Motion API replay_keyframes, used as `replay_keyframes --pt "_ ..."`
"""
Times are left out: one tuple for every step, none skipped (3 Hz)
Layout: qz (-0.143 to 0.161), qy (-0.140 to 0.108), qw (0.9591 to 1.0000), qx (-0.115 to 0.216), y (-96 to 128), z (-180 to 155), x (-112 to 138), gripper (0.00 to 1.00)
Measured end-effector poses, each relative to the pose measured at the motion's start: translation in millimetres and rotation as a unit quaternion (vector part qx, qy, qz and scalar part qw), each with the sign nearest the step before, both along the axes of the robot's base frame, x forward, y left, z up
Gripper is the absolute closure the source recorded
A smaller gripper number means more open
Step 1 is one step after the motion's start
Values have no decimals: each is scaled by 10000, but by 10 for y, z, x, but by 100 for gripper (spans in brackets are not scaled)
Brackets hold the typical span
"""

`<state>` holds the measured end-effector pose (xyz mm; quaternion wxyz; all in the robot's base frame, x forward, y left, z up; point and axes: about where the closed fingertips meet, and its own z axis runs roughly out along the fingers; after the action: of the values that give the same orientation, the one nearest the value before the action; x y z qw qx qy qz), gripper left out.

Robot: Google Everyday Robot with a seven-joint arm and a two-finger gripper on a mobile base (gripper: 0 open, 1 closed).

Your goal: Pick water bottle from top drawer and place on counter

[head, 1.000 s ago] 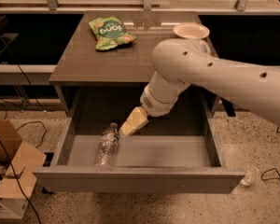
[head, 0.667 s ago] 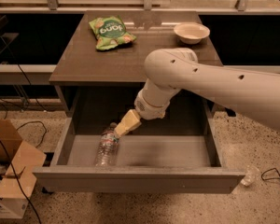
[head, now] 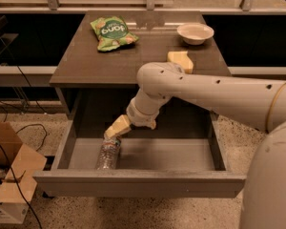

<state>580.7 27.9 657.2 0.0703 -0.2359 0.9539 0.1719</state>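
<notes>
Water bottle: I am seeing the small clear ribbed plastic water bottle (head: pixel 108 154) lying on its side on the pale floor of the drawer, toward the 9 o'clock side. Its neck is pointing to 12 o'clock and its base to 6 o'clock, near the front panel.
Gripper: the pale yellow wedge-shaped gripper (head: pixel 115 128) is hanging inside the drawer, with its tip pointing to 7 o'clock and sitting right at the bottle's neck end. I cannot tell whether it is touching the bottle, but it is spread wide and not pinching anything.
Arm: the thick cream robot arm (head: pixel 205 92) is reaching in from 3 o'clock, bending down over the counter's front edge and into the drawer.
Top drawer: the wide shallow grey-brown top drawer (head: pixel 138 184) is standing pulled out toward 6 o'clock, with its plain front panel facing me.
Counter: the flat dark grey-brown counter (head: pixel 95 63) is lying at 12 o'clock from the drawer.
Snack bag: a crinkled green snack bag (head: pixel 112 32) is resting on the counter at 11 o'clock.
Bowl: a small pale round bowl (head: pixel 195 33) is sitting on the counter at 1 o'clock.
Block: a pale yellow block (head: pixel 180 59) is lying on the counter at 6 o'clock from the bowl, partly hidden by the arm.
Box: an open brown cardboard box (head: pixel 12 178) is standing on the floor at 9 o'clock from the drawer.
</notes>
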Motion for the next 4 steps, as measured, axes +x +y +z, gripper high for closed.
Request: replay_keyframes --pt "-109 188 9997 146 269 -172 69 0" --pt "-218 425 9988 128 510 -397 71 0" --pt "-333 654 9973 -81 653 -576 34 18" --pt "-350 675 9970 -107 666 -563 32 41"
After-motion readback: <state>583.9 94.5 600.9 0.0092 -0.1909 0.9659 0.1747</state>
